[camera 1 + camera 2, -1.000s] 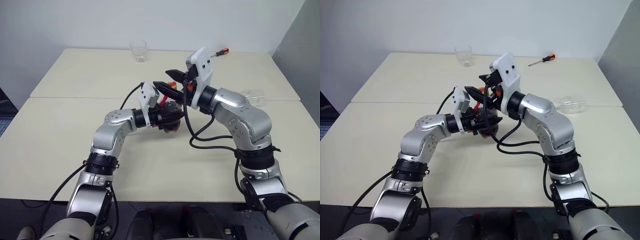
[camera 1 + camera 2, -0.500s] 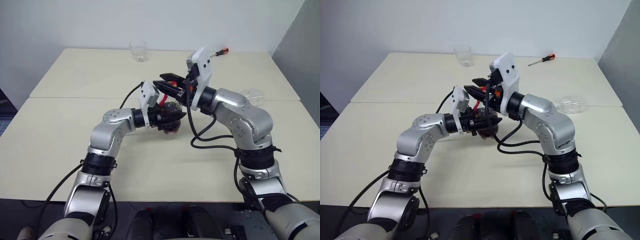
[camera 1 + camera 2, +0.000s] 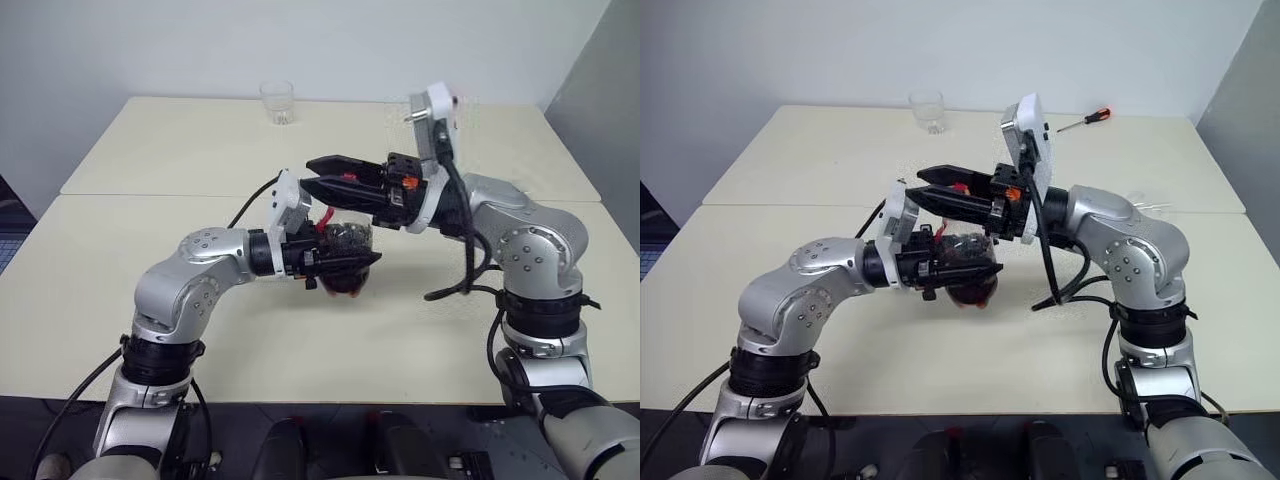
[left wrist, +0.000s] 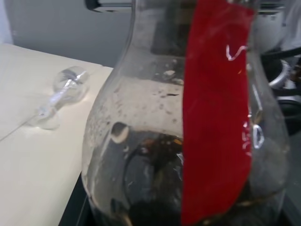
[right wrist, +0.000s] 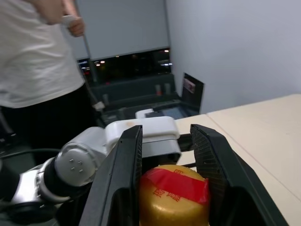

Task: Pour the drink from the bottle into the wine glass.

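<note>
1. Left gripper (image 3: 340, 262): clamped across the belly of the bottle (image 3: 348, 236), fingers level and pointing toward 3 o'clock. The bottle is held up over the middle of the table (image 3: 150, 300), roughly upright, neck toward 12.
2. Right gripper (image 5: 167, 136): reaches in from 3 o'clock, just above the left one. One black finger sits on each side of the orange-yellow cap (image 5: 174, 197), and they look closed on it.
3. The drink (image 4: 150, 188): dark, pooled in the lower part of the bottle. Droplets cling to the wall above it.
4. Handling, my read: thin clear plastic, light, and soft enough to dent under a hard squeeze. Once the cap is off, a squeeze could push liquid up the neck. Hold it at the widest part of the belly, below the red label (image 4: 216, 117), as it is held now. The cap is small and smooth, so it wants a square pinch.
5. Wine glass (image 4: 66, 89): lies on its side on the table, around 3 o'clock from the bottle, well apart. It is fragile and will roll. I would take it by the stem and stand it up before pouring.
6. Farther out: a tumbler (image 3: 277, 102) at 11 o'clock, a screwdriver (image 3: 1087, 118) at 1 o'clock, and a person in a white shirt (image 5: 37, 56) beyond the table.
</note>
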`<state>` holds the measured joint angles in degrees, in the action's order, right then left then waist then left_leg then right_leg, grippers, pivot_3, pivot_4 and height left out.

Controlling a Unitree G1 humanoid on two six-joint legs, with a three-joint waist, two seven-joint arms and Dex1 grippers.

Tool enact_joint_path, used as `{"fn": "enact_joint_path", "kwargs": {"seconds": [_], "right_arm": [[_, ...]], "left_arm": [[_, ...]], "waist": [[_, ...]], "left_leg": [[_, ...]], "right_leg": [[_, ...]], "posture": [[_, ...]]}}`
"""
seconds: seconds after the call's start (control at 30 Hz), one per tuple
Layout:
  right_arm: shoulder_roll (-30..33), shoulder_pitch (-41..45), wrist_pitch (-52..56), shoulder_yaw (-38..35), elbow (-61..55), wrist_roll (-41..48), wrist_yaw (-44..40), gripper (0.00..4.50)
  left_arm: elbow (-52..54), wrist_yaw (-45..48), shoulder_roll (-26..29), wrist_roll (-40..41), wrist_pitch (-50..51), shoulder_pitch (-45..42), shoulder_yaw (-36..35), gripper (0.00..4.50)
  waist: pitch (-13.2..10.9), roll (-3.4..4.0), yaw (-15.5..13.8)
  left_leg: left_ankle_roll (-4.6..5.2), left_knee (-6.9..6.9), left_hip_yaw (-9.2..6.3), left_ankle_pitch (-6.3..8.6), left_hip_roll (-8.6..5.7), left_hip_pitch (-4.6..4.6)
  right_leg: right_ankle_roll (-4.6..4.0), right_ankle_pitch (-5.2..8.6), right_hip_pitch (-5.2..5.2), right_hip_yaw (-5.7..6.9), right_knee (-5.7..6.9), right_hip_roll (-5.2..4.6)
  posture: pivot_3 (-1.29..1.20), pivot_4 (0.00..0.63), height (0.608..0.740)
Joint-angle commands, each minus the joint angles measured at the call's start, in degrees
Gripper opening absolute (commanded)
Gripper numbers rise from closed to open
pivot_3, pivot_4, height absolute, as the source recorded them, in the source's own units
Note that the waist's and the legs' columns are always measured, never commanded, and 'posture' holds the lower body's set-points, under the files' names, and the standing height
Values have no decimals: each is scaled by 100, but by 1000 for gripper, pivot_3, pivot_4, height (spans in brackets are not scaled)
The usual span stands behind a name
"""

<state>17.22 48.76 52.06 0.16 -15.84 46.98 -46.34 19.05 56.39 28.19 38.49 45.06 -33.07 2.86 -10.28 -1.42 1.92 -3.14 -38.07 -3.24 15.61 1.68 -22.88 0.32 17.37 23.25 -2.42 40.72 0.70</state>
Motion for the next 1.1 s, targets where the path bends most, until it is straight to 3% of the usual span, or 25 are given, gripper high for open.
{"fn": "enact_joint_path", "kwargs": {"seconds": [0.03,0.27,0.47,0.77,0.9,1.07,1.1], "right_arm": [[72,-134,105,195,-236,407,-459,1300],[-14,14,201,285,-319,994,-832,1300],[-18,63,381,323,-210,1378,-863,1300],[16,117,175,401,-50,1121,-772,1300],[41,107,127,395,-25,1043,-725,2503],[72,130,88,319,-45,1004,-593,4324],[84,133,89,293,-57,1001,-550,4420]], "left_arm": [[747,-156,124,755,178,-129,-568,2185],[1262,-632,365,1805,775,175,-954,2185],[1349,-969,412,2030,794,181,-922,2185],[1254,-1159,464,2100,740,105,-824,2185],[1201,-1171,490,2145,768,76,-808,2185],[1178,-1267,501,2219,806,74,-810,2185],[1158,-1301,498,2214,811,69,-811,2185]], "waist": [[-2,0,2],[-6,3,5],[-6,3,-2],[-8,5,-3],[-9,6,-3],[-9,6,-3],[-10,6,-3]], "left_leg": [[0,0,-1,0,1,0],[0,0,-5,0,4,3],[0,-1,-2,0,2,3],[0,1,-1,0,0,4],[-1,0,-1,0,0,4],[-1,0,0,0,0,4],[-1,0,0,0,0,3]], "right_leg": [[0,0,0,-1,-1,0],[0,0,0,-1,2,0],[0,1,-3,-1,0,0],[0,1,-3,0,-1,2],[0,1,-3,0,-1,2],[0,1,-2,-1,-2,2],[0,1,-2,-1,-3,2]], "posture": [[0,150,740],[0,150,740],[0,150,740],[0,150,740],[0,150,740],[0,150,740],[0,150,740]]}}
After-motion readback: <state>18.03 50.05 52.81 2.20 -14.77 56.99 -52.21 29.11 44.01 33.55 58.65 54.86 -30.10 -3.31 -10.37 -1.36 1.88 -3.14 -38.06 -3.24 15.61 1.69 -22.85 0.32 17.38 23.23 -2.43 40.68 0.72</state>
